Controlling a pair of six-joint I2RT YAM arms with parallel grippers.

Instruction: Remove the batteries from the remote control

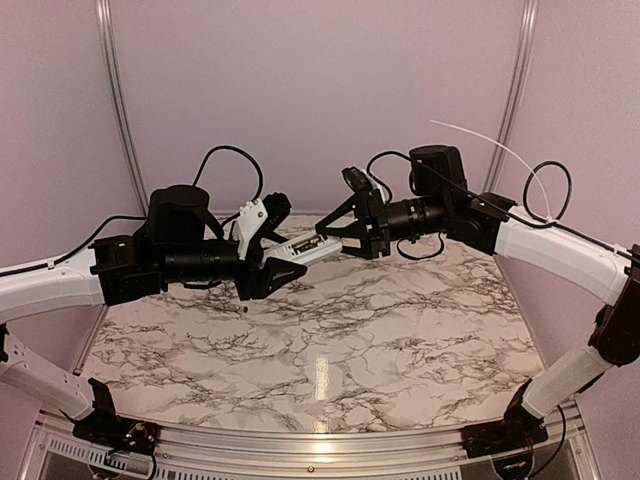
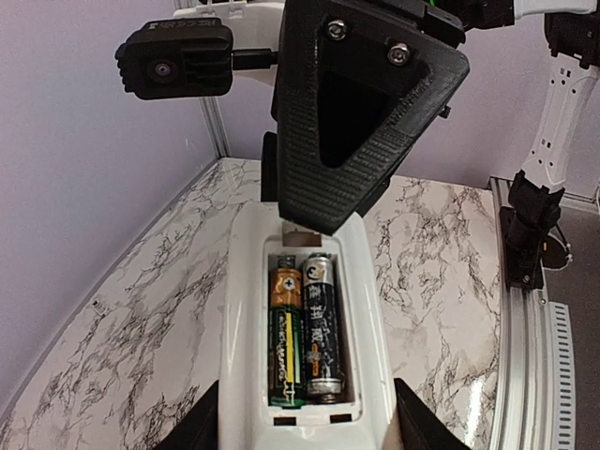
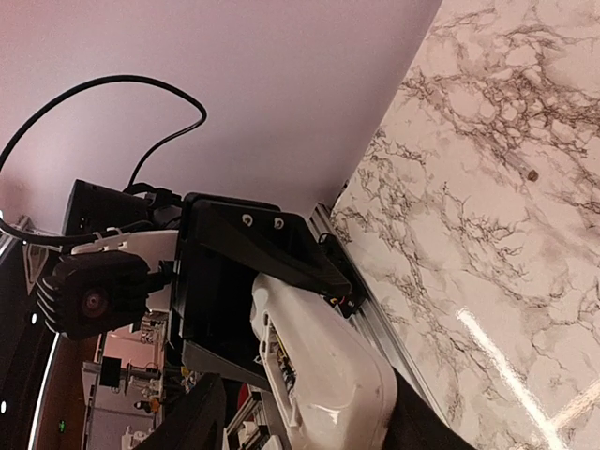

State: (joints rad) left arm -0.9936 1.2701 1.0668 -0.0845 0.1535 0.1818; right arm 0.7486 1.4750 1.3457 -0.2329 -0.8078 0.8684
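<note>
The white remote control (image 1: 306,248) is held in the air above the marble table, back side up. My left gripper (image 1: 277,268) is shut on its near end; in the left wrist view its fingers (image 2: 202,429) clamp the remote's sides (image 2: 244,309). The open recess holds two batteries side by side, a green and orange one (image 2: 285,337) and a dark one (image 2: 322,323). My right gripper (image 1: 336,232) straddles the remote's far end (image 3: 328,366). One of its fingers (image 2: 352,112) hangs over the recess's top edge. A gap shows between its other finger (image 3: 199,417) and the remote.
The marble table (image 1: 330,340) lies below both arms. A small dark speck (image 1: 247,309) lies on it at the left, also seen in the right wrist view (image 3: 532,174). Lilac walls with metal posts (image 1: 120,110) close in the back. A metal rail (image 2: 525,356) runs along the table's edge.
</note>
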